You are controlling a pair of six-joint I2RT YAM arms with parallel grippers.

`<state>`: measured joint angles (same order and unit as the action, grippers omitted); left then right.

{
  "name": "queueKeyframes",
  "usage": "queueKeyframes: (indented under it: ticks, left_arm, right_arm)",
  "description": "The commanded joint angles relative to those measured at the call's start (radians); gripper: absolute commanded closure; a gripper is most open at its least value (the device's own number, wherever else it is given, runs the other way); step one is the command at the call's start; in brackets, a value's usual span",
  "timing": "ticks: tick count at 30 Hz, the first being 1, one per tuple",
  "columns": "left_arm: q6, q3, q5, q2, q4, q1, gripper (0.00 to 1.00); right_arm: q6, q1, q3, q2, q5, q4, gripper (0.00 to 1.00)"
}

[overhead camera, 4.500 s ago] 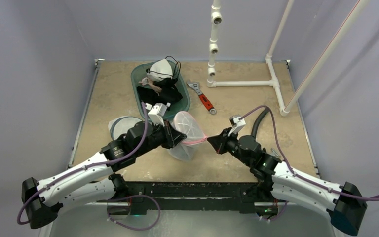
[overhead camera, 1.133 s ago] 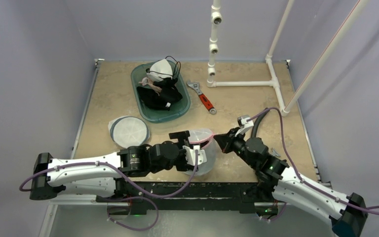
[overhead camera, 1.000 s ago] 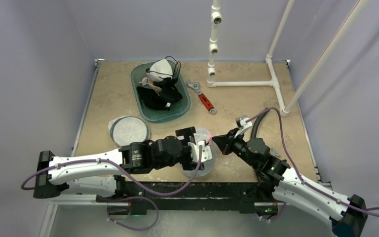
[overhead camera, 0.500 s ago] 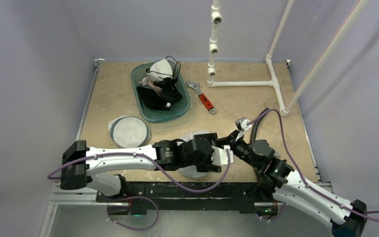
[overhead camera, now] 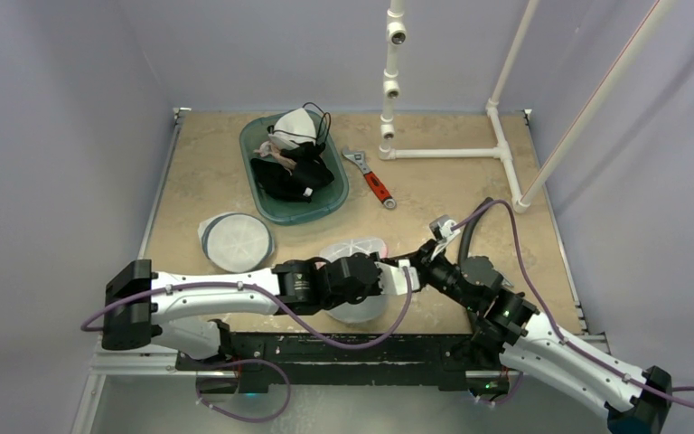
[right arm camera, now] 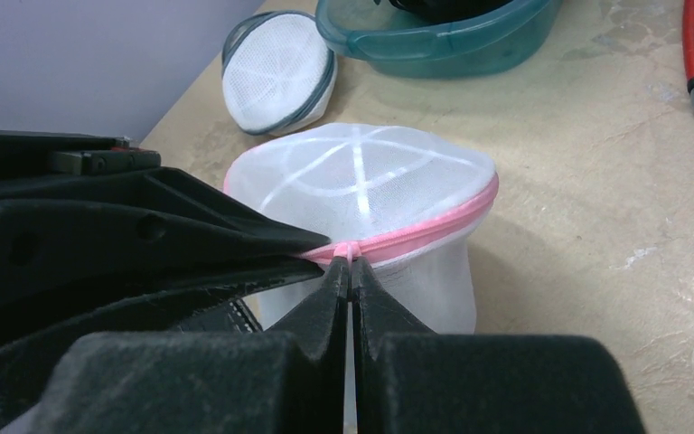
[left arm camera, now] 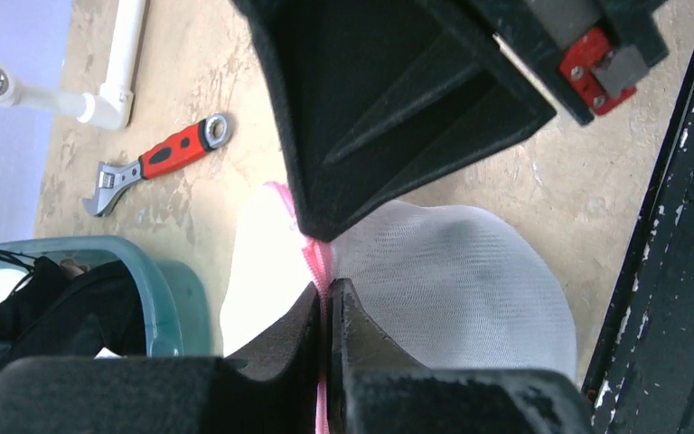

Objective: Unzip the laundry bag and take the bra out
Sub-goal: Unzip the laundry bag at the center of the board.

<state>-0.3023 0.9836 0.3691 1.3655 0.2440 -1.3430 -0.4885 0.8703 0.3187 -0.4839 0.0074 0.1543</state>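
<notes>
While pinched from two sides at its pink zipper, stands upright near the front edge of the tan, stone-patterned table: a round white mesh laundry bag, zipped shut as far as can be seen. Gripped by the left gripper, with black fingertips pressed fully together on the zipper tape and the bag's translucent netting bulging just beyond them. Gripped too by the right gripper, jaws likewise closed tight on the same zipper, meeting the left one tip to tip, touching or nearly so. Looks soft and fine-woven, domed on top with white cross-seams, with the zipper as a pink band around the rim. Cannot tell what lies inside. Farther back: a teal plastic tub of dark and white garments, a second, flatter mesh pod edged in grey, a red-handled adjustable wrench, and a white pipe frame.
</notes>
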Motion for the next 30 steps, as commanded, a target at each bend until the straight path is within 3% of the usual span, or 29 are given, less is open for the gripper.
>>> queueKeyframes:
  ticks: [1,12,19,23,24,28,30]
  left_arm:
    - [-0.007,-0.040,0.042,-0.085,-0.028,0.002,1.00]
    - [-0.033,-0.117,0.010,-0.275,0.035,-0.001,1.00]
    - [0.042,-0.184,0.081,-0.388,0.095,-0.001,1.00]
    - [0.114,-0.237,0.154,-0.446,0.092,-0.001,0.98]
    - [0.131,-0.247,0.168,-0.457,0.090,-0.001,0.93]
    - [0.151,-0.232,0.175,-0.486,0.087,-0.001,0.46]
    - [0.151,-0.194,0.162,-0.482,0.094,-0.002,0.31]
  right_arm:
    - [0.006,-0.001,0.006,-0.002,0.058,0.027,1.00]
    - [-0.125,-0.002,0.002,-0.101,0.286,0.021,1.00]
    - [-0.172,-0.001,-0.016,-0.112,0.376,0.031,1.00]
    - [-0.152,0.001,-0.040,-0.100,0.342,0.058,1.00]
    - [-0.139,0.000,-0.049,-0.090,0.321,0.071,1.00]
    - [-0.088,-0.001,-0.050,-0.069,0.245,0.081,1.00]
    - [-0.071,-0.001,-0.040,-0.061,0.217,0.074,1.00]
